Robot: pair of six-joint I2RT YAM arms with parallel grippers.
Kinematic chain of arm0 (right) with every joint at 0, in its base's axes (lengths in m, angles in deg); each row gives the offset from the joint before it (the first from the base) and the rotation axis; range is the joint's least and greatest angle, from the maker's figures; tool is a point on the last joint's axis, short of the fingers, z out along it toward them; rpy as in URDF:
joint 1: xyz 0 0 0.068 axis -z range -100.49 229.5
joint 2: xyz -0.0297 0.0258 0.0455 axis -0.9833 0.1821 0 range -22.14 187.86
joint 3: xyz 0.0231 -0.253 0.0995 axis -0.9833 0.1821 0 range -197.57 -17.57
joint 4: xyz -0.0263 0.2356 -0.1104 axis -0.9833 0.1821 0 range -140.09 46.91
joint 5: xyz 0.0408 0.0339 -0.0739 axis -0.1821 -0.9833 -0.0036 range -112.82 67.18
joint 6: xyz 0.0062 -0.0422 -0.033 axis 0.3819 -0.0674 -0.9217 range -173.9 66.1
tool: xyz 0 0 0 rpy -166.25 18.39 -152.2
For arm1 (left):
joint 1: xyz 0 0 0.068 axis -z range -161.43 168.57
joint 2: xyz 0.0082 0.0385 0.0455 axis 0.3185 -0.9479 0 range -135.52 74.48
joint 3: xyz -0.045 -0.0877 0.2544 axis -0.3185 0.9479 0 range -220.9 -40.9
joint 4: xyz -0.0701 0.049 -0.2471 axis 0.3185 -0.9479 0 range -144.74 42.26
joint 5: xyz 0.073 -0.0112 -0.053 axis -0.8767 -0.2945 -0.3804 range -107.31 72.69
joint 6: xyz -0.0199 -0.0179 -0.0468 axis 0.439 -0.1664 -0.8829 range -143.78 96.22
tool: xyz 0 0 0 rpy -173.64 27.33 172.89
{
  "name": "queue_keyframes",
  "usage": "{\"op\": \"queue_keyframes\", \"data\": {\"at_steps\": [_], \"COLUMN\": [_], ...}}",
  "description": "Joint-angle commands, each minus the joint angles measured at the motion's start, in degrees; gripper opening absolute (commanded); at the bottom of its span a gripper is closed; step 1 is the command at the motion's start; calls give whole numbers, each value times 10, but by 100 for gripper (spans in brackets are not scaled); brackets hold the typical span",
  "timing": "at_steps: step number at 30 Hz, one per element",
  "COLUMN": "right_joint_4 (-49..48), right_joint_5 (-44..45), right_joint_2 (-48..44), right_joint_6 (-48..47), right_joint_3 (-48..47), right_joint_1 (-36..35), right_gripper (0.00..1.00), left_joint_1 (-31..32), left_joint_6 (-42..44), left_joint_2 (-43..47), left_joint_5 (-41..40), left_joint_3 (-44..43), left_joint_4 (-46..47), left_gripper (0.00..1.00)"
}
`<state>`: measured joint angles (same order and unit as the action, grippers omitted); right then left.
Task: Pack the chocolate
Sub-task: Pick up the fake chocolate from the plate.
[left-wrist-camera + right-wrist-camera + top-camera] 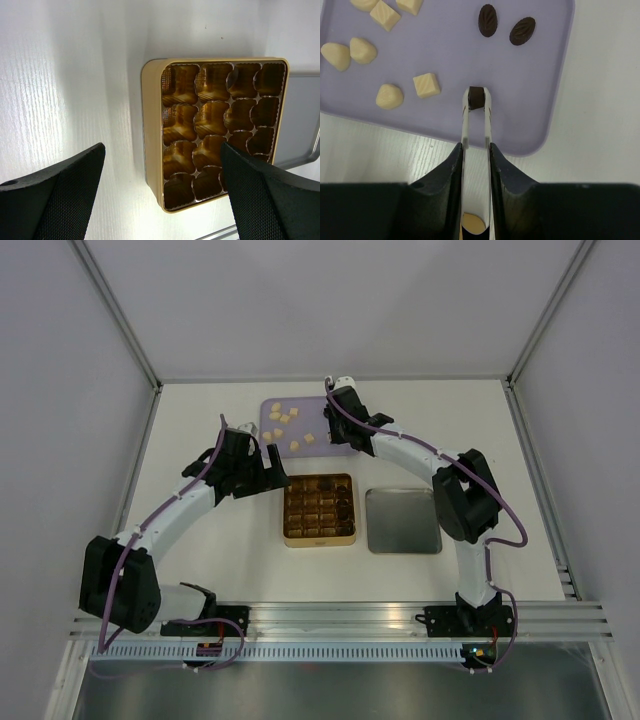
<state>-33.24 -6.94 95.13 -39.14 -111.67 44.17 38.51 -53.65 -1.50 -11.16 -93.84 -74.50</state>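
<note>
Several pale cream chocolate pieces (426, 85) and two dark leaf-shaped ones (488, 20) lie on a lilac tray (530, 100). My right gripper (475, 146) is shut on metal tweezers (465, 125), whose tips pinch a dark brown chocolate (476, 97) just over the tray. From above, the right gripper (335, 400) is at the tray's right end. My left gripper (162, 150) is open and holds nothing, hovering over the left edge of the gold gridded tin (151, 125). In the top view the tin (318, 537) has a few dark cells at its right side.
A flat grey lid (403, 521) lies right of the tin, and its edge (300, 120) shows in the left wrist view. The lilac tray (268, 405) sits behind the tin. An aluminium rail (340, 615) runs along the near table edge.
</note>
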Motion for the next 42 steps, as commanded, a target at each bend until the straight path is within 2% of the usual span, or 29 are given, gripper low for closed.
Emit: {"op": "queue_keyframes", "data": {"at_steps": [1, 5, 10, 12, 19, 28, 35, 42], "right_joint_4": [-39, -37, -61, -70, -33, 63, 133, 165], "right_joint_5": [4, 2, -11, -16, -13, -7, 41, 91], "right_joint_2": [-23, -40, -107, -141, -232, -352, -360, -341], "right_joint_6": [-10, -21, -44, -52, -69, -67, -80, -85], "right_joint_3": [-6, 6, 52, 81, 145, 222, 234, 223], "right_joint_1": [2, 3, -3, -10, -47, -124, -201, -242], "right_gripper": [21, 15, 12, 7, 7, 8, 8, 8], "left_joint_1": [-3, -3, -3, -3, -3, -3, -3, -3], "left_joint_6": [17, 17, 17, 17, 14, 8, 6, 4], "left_joint_2": [-3, -2, 0, 1, 8, 11, 26, 41], "left_joint_5": [-1, 0, 3, 5, 8, 8, 6, 6], "left_joint_3": [-25, -25, -24, -24, -20, -14, -7, -1], "left_joint_4": [2, 3, 3, 3, 3, -1, -1, -1], "left_gripper": [100, 100, 100, 100, 100, 99, 100, 100]}}
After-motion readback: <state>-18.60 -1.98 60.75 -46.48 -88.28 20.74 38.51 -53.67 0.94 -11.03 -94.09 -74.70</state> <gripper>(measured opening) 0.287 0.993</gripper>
